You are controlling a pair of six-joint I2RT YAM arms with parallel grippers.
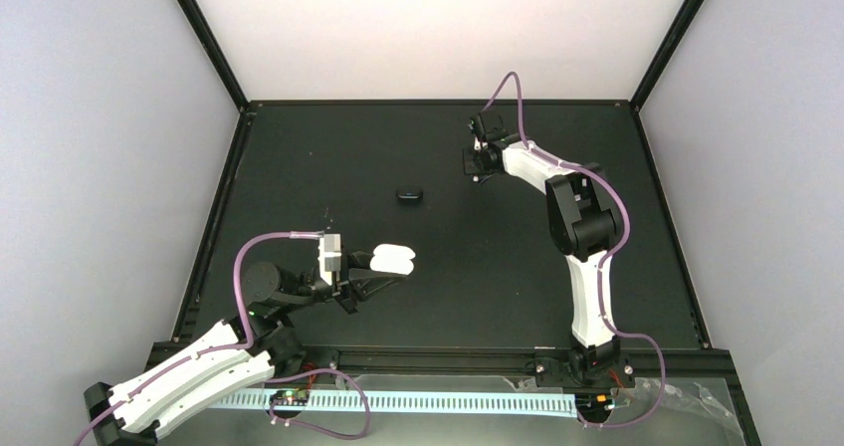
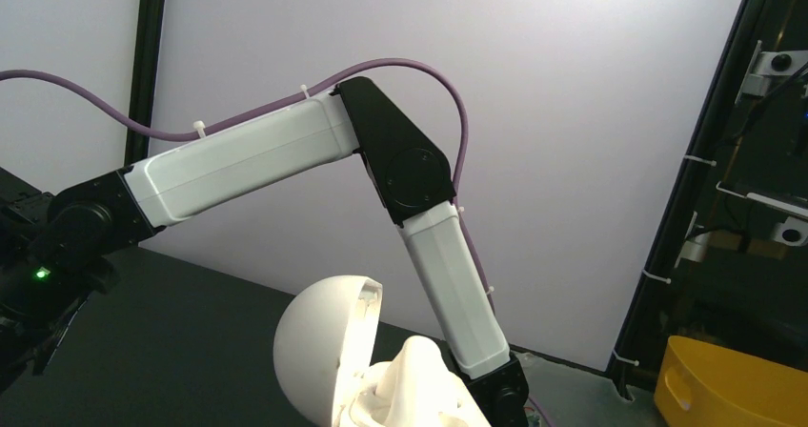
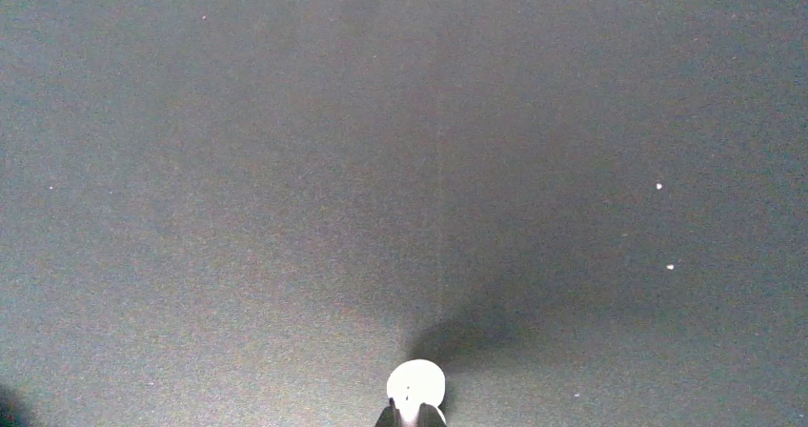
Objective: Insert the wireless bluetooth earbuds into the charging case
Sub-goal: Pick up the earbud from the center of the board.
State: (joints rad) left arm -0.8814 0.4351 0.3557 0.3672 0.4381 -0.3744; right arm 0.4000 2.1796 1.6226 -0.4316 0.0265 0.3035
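Right hand is pinched shut on a white earbud. My left hand grips the open charging case, well apart, near-left.

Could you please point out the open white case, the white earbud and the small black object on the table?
white case (image 1: 391, 260): top view, middle of its white shell.
earbud (image 3: 415, 386): right wrist view, its round top.
black object (image 1: 409, 195): top view, its middle.

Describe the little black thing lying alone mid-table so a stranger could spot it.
Look at the black tabletop. Near its middle lies a small black oblong object, alone. Unlike the white open clamshell case nearer the front edge, it is dark and untouched.
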